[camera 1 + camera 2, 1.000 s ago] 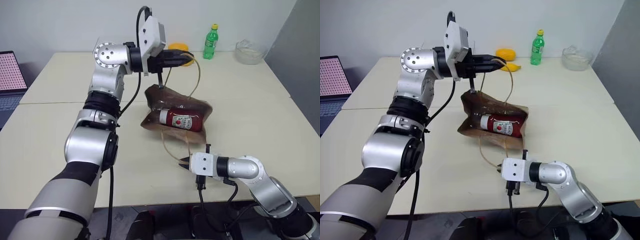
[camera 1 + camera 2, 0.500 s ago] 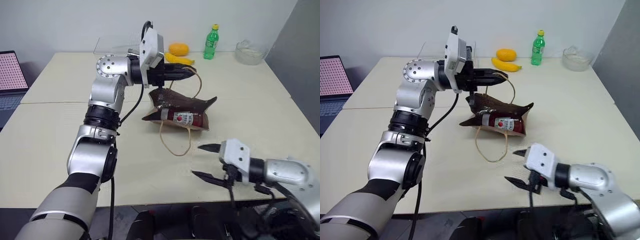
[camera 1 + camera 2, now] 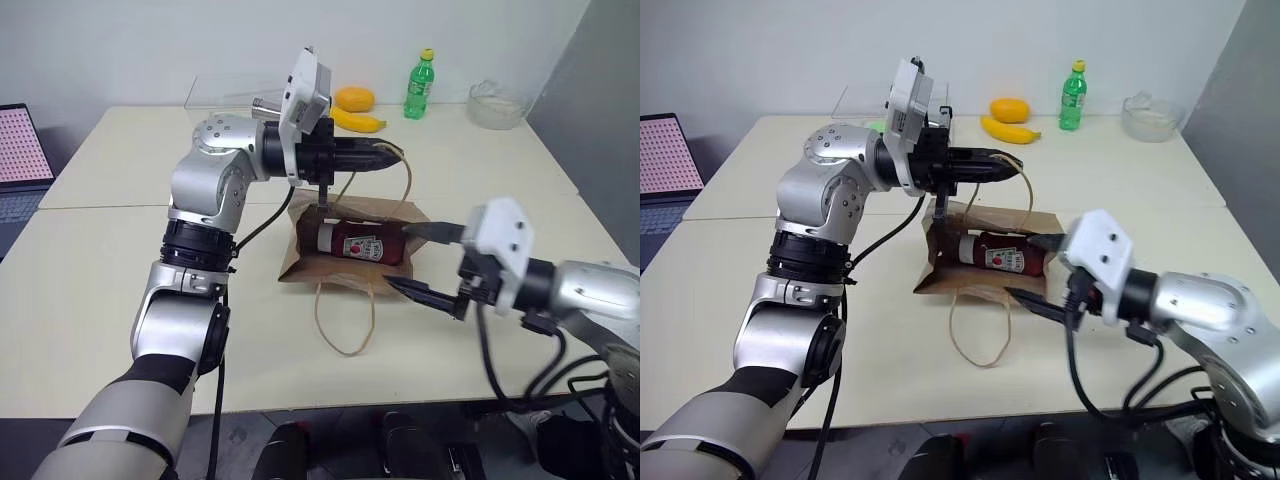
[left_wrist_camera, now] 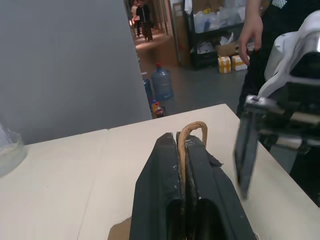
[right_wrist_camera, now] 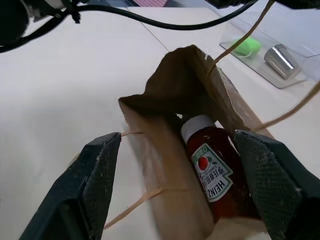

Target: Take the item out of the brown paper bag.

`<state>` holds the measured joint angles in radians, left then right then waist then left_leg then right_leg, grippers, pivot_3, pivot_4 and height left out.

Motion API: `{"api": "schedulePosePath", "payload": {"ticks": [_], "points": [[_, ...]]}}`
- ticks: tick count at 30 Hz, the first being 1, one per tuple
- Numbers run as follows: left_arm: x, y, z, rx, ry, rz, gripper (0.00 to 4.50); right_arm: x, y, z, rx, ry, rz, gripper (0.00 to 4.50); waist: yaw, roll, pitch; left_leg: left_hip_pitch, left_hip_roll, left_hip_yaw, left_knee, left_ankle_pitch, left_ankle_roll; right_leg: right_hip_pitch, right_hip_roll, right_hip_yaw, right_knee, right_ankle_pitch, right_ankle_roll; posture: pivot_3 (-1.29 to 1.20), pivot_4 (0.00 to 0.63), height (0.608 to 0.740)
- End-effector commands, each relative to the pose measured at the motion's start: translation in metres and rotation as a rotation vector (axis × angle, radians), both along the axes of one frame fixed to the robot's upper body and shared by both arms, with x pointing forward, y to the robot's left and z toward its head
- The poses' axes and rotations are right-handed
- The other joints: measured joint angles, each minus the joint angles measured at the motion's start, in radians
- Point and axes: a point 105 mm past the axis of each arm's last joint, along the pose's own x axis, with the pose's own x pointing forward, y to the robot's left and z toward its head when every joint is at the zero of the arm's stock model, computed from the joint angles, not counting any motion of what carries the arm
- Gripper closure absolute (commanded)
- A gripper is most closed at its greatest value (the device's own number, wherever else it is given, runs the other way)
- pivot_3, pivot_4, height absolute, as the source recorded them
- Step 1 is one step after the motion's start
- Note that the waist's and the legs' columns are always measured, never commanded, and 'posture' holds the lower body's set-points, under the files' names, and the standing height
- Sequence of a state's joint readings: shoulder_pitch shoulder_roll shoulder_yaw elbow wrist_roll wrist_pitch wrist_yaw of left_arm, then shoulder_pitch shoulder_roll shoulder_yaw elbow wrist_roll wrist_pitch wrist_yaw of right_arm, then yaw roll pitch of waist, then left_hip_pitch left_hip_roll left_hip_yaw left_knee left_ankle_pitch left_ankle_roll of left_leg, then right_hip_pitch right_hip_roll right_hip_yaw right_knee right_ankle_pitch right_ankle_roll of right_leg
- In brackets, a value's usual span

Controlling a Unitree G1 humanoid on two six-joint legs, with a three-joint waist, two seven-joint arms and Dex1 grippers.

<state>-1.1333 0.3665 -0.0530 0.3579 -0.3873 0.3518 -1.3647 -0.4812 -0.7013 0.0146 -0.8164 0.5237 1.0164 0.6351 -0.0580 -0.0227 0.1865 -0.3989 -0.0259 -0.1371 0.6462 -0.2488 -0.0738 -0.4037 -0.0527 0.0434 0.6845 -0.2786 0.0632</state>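
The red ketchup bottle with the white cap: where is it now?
The red ketchup bottle lies inside the opened brown paper bag at table centre, just ahead of the open right gripper.

The surface (image 3: pixel 110 260) is a pale cream tabletop with a seam running across it toward its left side. A brown paper bag (image 3: pixel 300 262) stands open near the middle, its open mouth facing up; a red ketchup bottle (image 3: pixel 360 244) rests inside the opening, white cap pointing left. One tan handle loop (image 3: pixel 345 320) of the bag trails on the surface toward the near edge. Along the far edge lie a banana (image 3: pixel 358 121) and an orange fruit (image 3: pixel 354 98), touching each other, a green bottle (image 3: pixel 421 84) standing upright just beside them, and a clear bowl (image 3: pixel 497 104) farther right. A clear tray (image 3: pixel 230 95) sits at the far left.
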Motion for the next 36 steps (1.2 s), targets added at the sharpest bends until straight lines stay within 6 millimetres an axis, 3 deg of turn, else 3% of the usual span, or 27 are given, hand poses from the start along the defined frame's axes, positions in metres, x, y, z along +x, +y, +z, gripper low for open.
{"api": "schedulePosePath", "payload": {"ticks": [1,7,11,20,27,30,33,36], "points": [[-0.008,-0.003,0.011,-0.022,-0.040,-0.023,4.50,0.013,0.008,-0.007,-0.086,-0.054,-0.020,0.72,0.000,0.000,0.000,0.000,0.000,0.000,0.000,0.000,0.000,0.000,0.000,0.000,0.000,0.000,0.000,0.00,0.150,0.740],[-0.008,-0.004,0.012,-0.035,-0.036,-0.018,4.50,0.031,0.022,-0.020,-0.156,-0.091,-0.049,0.72,0.000,0.000,0.000,-0.001,0.000,0.000,0.000,0.000,0.000,-0.001,0.000,0.000,-0.001,0.000,0.000,0.00,0.150,0.740],[-0.008,-0.005,0.011,-0.038,-0.037,-0.019,4.50,0.046,0.030,-0.026,-0.166,-0.095,-0.089,0.05,0.000,0.000,0.000,-0.001,0.000,0.000,0.000,0.000,0.000,-0.001,0.000,0.000,-0.001,0.000,0.000,0.00,0.150,0.740],[-0.008,-0.009,0.013,-0.052,-0.042,-0.030,4.50,0.089,0.050,-0.053,-0.319,-0.147,-0.206,0.05,-0.003,0.000,0.000,0.000,0.000,0.000,0.000,0.000,0.000,-0.001,0.000,0.000,-0.001,0.000,0.000,0.00,0.150,0.740],[-0.009,-0.008,0.013,-0.064,-0.052,-0.018,4.50,0.105,0.055,-0.068,-0.534,-0.301,-0.182,0.05,-0.009,0.000,0.000,0.000,0.000,0.000,0.000,0.000,-0.001,-0.001,0.000,0.000,0.000,0.000,0.000,0.00,0.150,0.740],[-0.009,-0.007,0.014,-0.069,-0.058,-0.010,4.50,0.102,0.058,-0.063,-0.539,-0.319,-0.162,0.05,-0.009,0.000,0.000,0.000,0.000,0.000,0.000,0.002,-0.003,-0.001,0.000,0.000,0.000,0.000,0.000,0.00,0.150,0.740],[-0.007,-0.004,0.015,-0.072,-0.065,0.006,4.50,0.074,0.065,-0.044,-0.438,-0.248,-0.091,0.05,-0.009,0.000,0.000,0.000,0.000,-0.001,0.000,0.002,-0.003,-0.001,0.000,0.000,0.000,0.000,0.000,0.00,0.150,0.740],[-0.007,-0.004,0.015,-0.073,-0.066,0.010,4.50,0.051,0.064,-0.039,-0.370,-0.140,-0.035,0.05,-0.007,0.000,0.000,-0.001,0.000,-0.001,-0.001,0.002,-0.003,-0.001,0.000,-0.001,-0.001,0.000,0.000,0.00,0.150,0.740]]}}
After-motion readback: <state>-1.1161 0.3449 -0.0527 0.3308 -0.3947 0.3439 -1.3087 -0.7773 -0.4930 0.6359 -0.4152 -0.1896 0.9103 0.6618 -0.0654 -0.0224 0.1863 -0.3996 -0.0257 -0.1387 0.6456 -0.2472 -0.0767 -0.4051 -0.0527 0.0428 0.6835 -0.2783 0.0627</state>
